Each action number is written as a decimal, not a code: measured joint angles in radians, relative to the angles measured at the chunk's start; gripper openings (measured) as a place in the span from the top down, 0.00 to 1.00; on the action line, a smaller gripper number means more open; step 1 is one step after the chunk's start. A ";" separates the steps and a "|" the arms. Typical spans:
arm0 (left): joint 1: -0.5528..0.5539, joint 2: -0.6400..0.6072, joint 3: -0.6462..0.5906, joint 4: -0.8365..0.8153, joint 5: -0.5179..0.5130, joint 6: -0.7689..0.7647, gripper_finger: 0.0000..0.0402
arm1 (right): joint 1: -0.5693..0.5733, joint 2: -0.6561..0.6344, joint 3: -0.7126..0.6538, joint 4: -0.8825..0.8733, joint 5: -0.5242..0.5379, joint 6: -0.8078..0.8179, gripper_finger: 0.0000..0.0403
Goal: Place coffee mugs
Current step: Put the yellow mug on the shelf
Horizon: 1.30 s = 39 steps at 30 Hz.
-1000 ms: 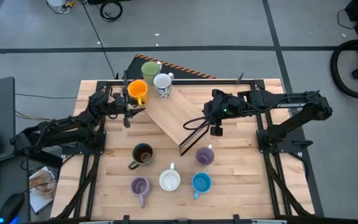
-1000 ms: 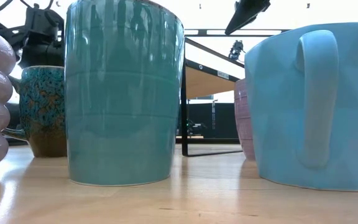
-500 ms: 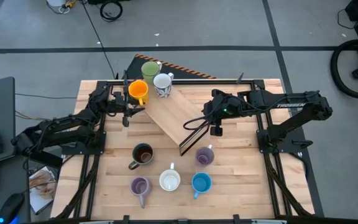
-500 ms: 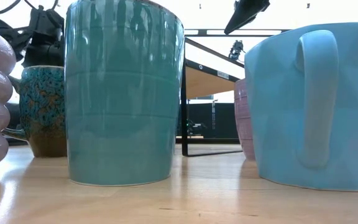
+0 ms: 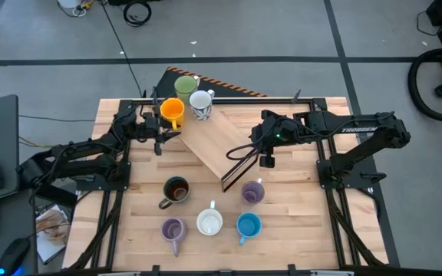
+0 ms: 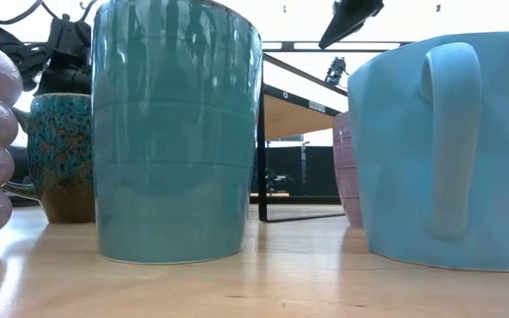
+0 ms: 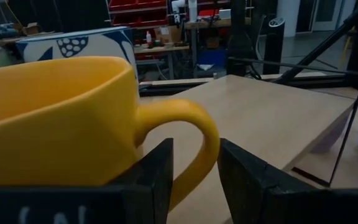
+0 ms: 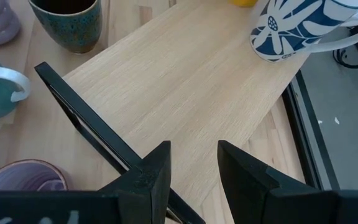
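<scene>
While the right gripper (image 5: pixel 265 161) hangs open and empty above the shelf (image 5: pixel 219 142), the left gripper (image 7: pixel 194 165) stands parted astride the orange mug's (image 7: pixel 73 118) handle, not visibly clamping it.

Only lettering I can find: white brand print along my right arm (image 5: pixel 357 129), high view, too small to read. Small white labels on the shelf edge, low view, equally unreadable.
</scene>
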 joint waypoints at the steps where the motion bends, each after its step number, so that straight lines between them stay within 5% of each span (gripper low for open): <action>1: 0.000 0.000 0.000 -0.001 0.004 0.005 0.68 | 0.000 0.000 0.000 0.000 0.000 0.000 0.66; 30: 0.003 -0.084 -0.001 -0.080 -0.066 0.027 0.67 | 0.006 0.000 0.000 -0.001 -0.007 0.019 0.66; 39: 0.003 -0.084 -0.001 -0.115 -0.139 0.023 0.54 | 0.006 0.000 0.000 -0.001 -0.007 0.021 0.66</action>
